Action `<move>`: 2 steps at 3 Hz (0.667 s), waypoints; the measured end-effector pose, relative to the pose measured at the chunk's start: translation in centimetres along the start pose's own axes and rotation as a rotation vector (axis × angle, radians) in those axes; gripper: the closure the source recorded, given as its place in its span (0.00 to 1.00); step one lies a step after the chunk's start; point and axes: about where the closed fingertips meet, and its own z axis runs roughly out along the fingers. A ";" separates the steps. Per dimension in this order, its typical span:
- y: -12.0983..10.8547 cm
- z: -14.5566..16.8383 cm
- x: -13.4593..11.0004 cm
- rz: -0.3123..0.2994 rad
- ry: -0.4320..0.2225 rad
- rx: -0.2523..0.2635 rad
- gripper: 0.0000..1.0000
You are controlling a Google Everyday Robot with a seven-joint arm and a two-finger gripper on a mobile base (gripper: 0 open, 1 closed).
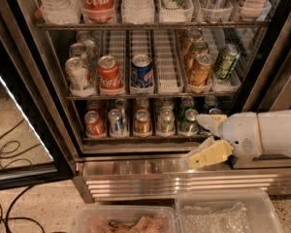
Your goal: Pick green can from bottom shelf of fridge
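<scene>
The fridge (281, 57) stands open in front of me. Its bottom shelf (136, 139) is a dark wire rack with a row of small cans. The green can (188, 122) stands at the front of the fifth lane from the left, dark green with a silver top, and another green can sits behind it. My gripper (197, 141) is on a white arm coming in from the right, just right of and slightly below the green can, in front of the shelf's right end. Its yellowish fingers (209, 154) are spread open and hold nothing. The arm hides the rightmost lane's front.
The rack above has white lane trays with a red cola can (109, 73), a blue can (142, 72), orange cans (200, 70) and an olive patterned can (225, 62). The ribbed steel base (136, 178) is below. The glass door (19, 144) is open at left. Plastic bins (223, 212) stand in the foreground.
</scene>
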 end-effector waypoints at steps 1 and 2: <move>-2.1 3.2 5.4 0.117 -0.028 0.047 0.00; -0.8 5.3 8.5 0.291 -0.065 0.135 0.00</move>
